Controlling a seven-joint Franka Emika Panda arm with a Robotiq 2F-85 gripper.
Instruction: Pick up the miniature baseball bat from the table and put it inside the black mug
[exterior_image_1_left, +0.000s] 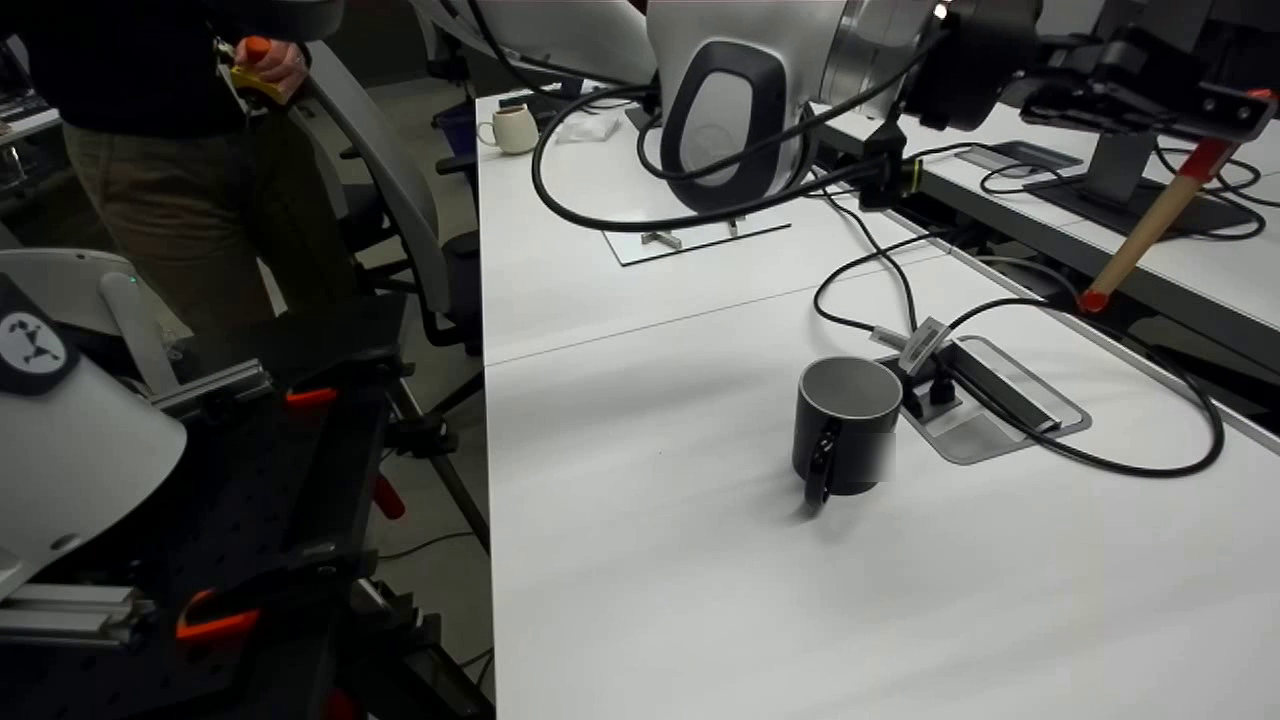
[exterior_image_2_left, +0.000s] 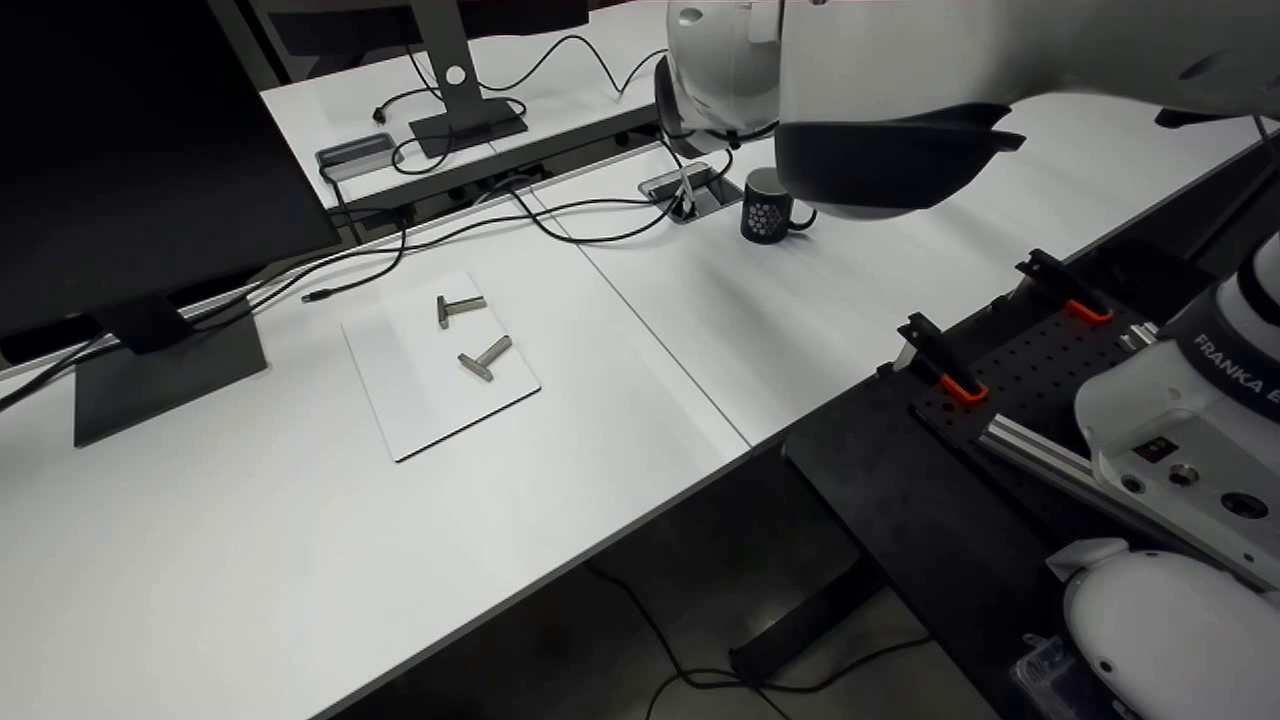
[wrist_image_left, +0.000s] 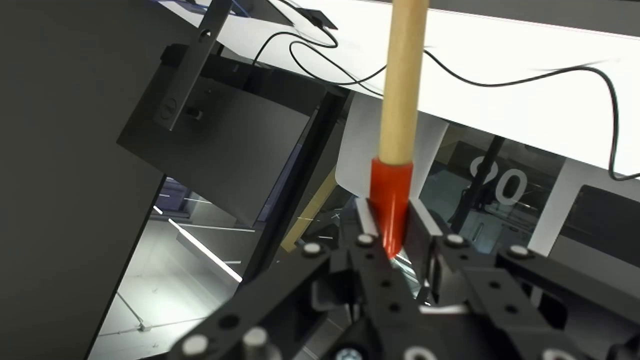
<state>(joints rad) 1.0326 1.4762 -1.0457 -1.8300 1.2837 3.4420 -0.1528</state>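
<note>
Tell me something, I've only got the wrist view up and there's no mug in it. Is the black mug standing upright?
Observer: Yes, the black mug stands upright on the table in both exterior views.
Operator: The miniature baseball bat runs from the fingers out of the top of my picture. What is at its far end?
Observer: A red tip, seen in an exterior view.
Operator: Is that end over the mug?
Observer: No, in an exterior view it hangs well off to one side of the mug.
</note>
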